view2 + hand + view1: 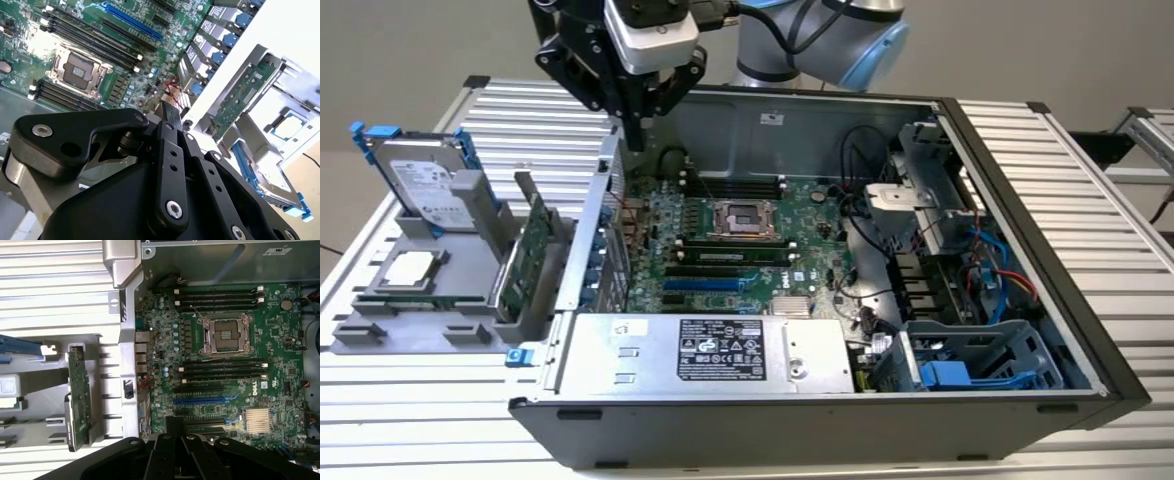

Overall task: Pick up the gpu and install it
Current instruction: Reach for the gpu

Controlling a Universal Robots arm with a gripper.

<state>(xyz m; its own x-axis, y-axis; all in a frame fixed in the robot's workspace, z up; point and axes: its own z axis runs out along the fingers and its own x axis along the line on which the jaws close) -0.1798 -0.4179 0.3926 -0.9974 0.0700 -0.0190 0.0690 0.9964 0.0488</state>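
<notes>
Your tool (636, 138) is hovering over the open case's (787, 428) back corner, fingers pressed together, gripping nothing. The gpu (527, 255), a thin green card, is standing on edge in a grey holder (400, 325) just outside the case wall.

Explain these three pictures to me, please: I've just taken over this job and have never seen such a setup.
The exterior view comes from a camera standing off the machine. It shows a robot arm reaching over an open computer case on a slatted metal table. The two wrist views come from cameras riding on the arm, looking past its black gripper. Inside the case lies the big green main board. On the exterior view's left, a grey rack holds a hard drive, a processor chip and the graphics card, standing on edge. The gripper is shut and empty, hovering over the case wall beside the rack; the card is not yet picked up.
</notes>
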